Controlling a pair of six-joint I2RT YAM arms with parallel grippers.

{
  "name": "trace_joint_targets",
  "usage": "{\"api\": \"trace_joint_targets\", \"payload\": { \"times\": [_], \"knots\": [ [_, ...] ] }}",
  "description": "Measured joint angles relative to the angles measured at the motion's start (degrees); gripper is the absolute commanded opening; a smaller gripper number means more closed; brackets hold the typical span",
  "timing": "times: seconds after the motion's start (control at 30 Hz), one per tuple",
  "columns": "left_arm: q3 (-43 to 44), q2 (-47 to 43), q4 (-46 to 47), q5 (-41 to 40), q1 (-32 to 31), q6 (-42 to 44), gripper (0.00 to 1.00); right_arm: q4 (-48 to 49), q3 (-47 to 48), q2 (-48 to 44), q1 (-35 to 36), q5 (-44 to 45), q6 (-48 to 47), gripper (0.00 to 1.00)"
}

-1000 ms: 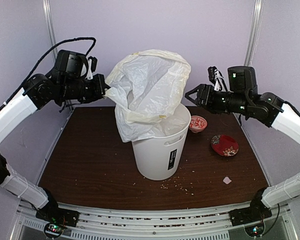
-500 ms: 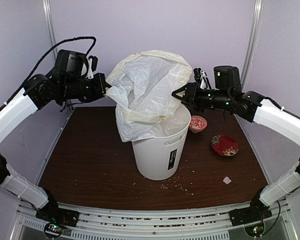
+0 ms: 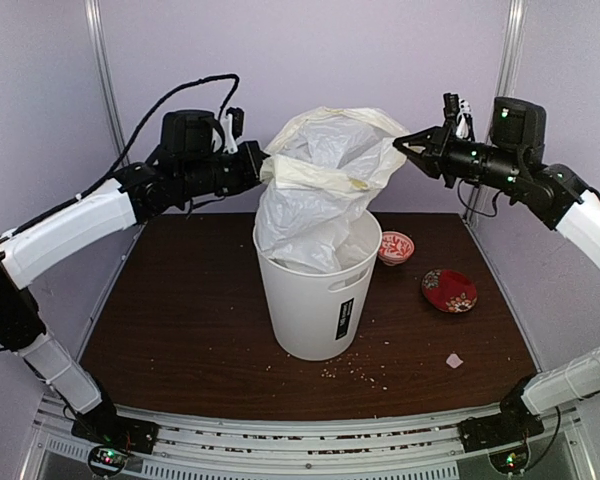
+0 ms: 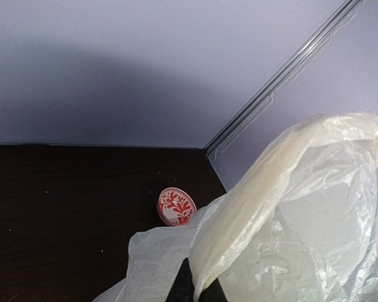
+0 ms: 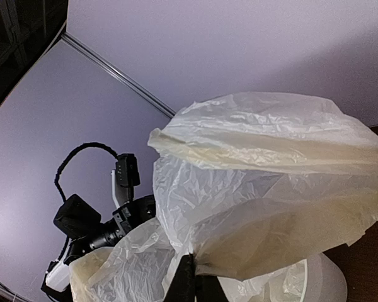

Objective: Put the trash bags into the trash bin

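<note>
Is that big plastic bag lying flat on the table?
No, the left gripper and right gripper hold the trash bag up, its lower end hanging inside the trash bin.

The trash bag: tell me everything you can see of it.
The trash bag is thin, crinkly, translucent white plastic with a cream-tinted band along its edge. It hangs stretched between the left gripper, pinching its left edge, and the right gripper, pinching its right edge. Its lower part drops into the open top of the white trash bin; most of it is above the rim.
</note>
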Motion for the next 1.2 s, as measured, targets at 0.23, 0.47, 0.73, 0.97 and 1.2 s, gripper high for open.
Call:
{"api": "trace_joint_targets", "payload": {
  "times": [0.23,0.47,0.73,0.97,1.2],
  "knots": [
    [-1.33,6.01,9.62,3.67,-1.38,0.50,0.00,-3.76,3.21,-1.22,-0.07,1.44,-1.51,0.00],
    [-6.34,4.20,12.94,1.73,-1.68,4.07,0.00,-6.54,1.29,-1.18,-0.07,1.49,-3.34,0.00],
    [-4.52,-2.25,2.43,-1.09,-1.33,8.63,0.00,-10.88,0.11,-1.40,-0.07,-0.15,-7.39,0.00],
    [-4.11,-13.55,-10.84,2.47,-1.29,8.81,0.00,-14.49,-4.31,-5.70,-0.04,-3.98,-10.45,0.00],
    [-11.06,-25.79,-19.67,8.90,-1.38,4.81,0.00,-18.47,-7.19,-7.91,0.20,-6.75,-12.83,0.00]
  ]
}}
